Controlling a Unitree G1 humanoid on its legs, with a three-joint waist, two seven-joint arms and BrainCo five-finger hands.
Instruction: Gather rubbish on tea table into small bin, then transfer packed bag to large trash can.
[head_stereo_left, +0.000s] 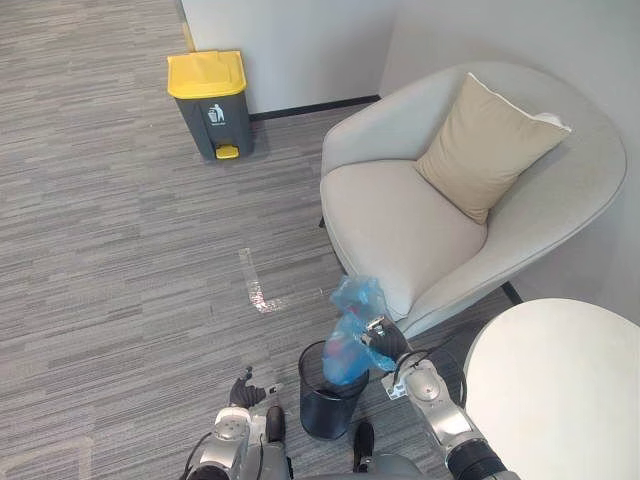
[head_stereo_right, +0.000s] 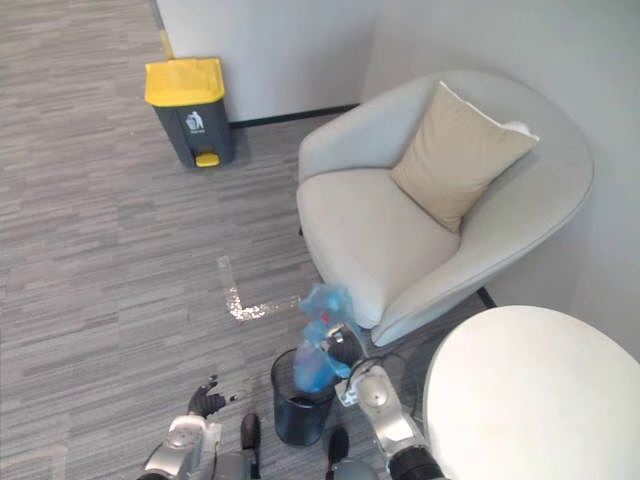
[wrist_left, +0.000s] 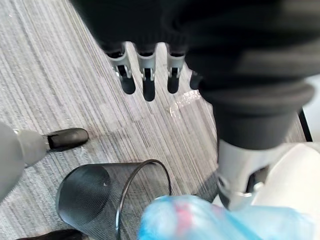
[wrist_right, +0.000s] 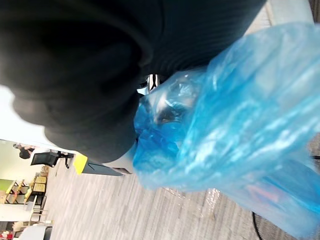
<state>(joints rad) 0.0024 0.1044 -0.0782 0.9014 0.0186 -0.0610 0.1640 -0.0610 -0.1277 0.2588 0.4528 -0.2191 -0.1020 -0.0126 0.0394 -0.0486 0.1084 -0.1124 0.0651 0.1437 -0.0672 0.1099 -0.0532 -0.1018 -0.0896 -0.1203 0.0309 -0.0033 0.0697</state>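
Item 1: white pictogram (head_stereo_left: 216, 115) of a figure dropping litter into a bin. It is printed on the grey front of the large trash can (head_stereo_left: 236, 126), below its yellow lid (head_stereo_left: 206, 73) and above the yellow pedal (head_stereo_left: 227, 152). Lettering, numbers, brands: none legible anywhere.

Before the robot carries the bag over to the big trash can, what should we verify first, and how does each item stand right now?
1. Grip on the bag: the right hand has its fingers closed round the neck of the blue bag: ok.
2. Bag clear of the small bin: its bottom hangs at the rim: cannot tell.
3. Large trash can open: its yellow lid is down: not ok.
4. Left hand free: open, holding nothing: ok.
5. Bag tied shut: cannot tell.
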